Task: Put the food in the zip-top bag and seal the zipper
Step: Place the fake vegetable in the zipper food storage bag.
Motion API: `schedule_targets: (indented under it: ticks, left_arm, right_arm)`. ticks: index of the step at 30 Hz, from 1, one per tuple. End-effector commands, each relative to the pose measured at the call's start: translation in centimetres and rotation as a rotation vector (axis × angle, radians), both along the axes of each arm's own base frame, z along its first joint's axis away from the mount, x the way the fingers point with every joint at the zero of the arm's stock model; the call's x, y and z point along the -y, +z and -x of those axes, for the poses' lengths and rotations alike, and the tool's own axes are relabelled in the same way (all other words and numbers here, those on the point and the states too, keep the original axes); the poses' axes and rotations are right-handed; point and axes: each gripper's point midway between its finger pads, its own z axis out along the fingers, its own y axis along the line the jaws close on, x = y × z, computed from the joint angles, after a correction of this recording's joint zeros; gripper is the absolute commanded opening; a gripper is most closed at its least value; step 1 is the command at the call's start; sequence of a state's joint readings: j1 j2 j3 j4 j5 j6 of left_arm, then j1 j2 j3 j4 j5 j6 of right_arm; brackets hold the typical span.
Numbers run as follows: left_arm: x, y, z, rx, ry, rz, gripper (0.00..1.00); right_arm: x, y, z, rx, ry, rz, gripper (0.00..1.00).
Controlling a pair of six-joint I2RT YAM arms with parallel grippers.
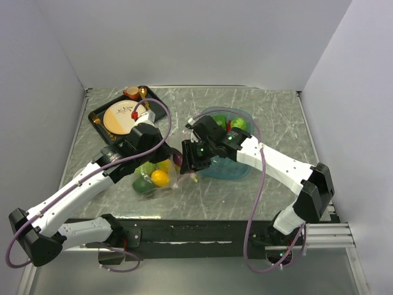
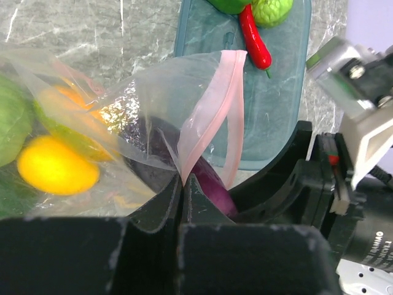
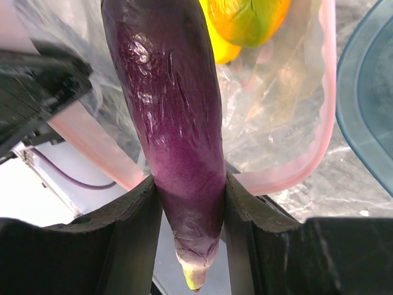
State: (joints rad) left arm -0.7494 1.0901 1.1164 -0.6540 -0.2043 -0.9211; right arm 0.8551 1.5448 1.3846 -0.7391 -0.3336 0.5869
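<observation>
Right hand (image 3: 191,193) grips eggplant (image 3: 169,110) at the bag (image 3: 285,117) mouth; left hand (image 2: 182,187) pinches zipper (image 2: 215,104).

The table (image 1: 270,123) has a grey-green marbled top with pale veins, closed in by white walls on the left, right and far sides. Three things lie on it. A black tray (image 1: 98,118) sits at the far left corner, turned at an angle. A teal tub (image 1: 230,171) stands just right of the middle. A clear bag (image 2: 147,92) rests left of the tub, nearer the front edge, its body on the top and its mouth end raised.
</observation>
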Motion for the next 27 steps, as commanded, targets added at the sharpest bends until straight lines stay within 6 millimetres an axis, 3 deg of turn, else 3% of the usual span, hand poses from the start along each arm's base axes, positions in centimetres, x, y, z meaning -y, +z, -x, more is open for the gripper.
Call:
schedule_targets:
  ticks: [1,7,12,15,18,21,22,23,26,27]
  left_arm:
    - [0.6,1.2,-0.1,0.038,-0.021,0.051,0.01]
    - [0.2,1.7,0.2,0.05,-0.014,0.058,0.01]
    - [-0.3,1.9,0.3,0.052,0.0,0.053,0.01]
    - [-0.4,2.3,0.5,0.06,0.003,0.066,0.01]
    - [-0.7,2.5,0.5,0.064,0.013,0.065,0.01]
    - [-1.4,3.3,0.4,0.079,0.045,0.06,0.01]
    - [-2.0,3.8,0.5,0.069,0.079,0.065,0.01]
    - [-2.5,4.5,0.4,0.085,0.107,0.069,0.01]
    - [-4.5,7.1,0.4,0.165,0.168,0.083,0.01]
    - [-5.6,8.1,0.0,0.183,0.216,0.066,0.01]
  right_arm:
    - [-1.7,3.7,-1.4,0.065,-0.037,-0.097,0.41]
    - [-3.0,3.8,-3.8,0.103,-0.065,-0.044,0.5]
    - [-3.0,3.4,-4.8,0.136,-0.086,-0.009,0.69]
    - [-2.4,3.6,-5.0,0.167,-0.104,-0.004,0.74]
    - [-0.9,5.2,-5.9,0.259,-0.169,-0.01,0.75]
    - [2.1,7.2,-6.8,0.376,-0.28,-0.014,0.81]
    - [3.9,9.1,-7.4,0.437,-0.343,-0.03,0.82]
    - [4.8,9.7,-7.7,0.462,-0.374,-0.036,0.86]
    - [8.9,10.8,-8.7,0.514,-0.49,-0.038,0.88]
    - [9.9,9.9,-8.8,0.513,-0.511,-0.021,0.9]
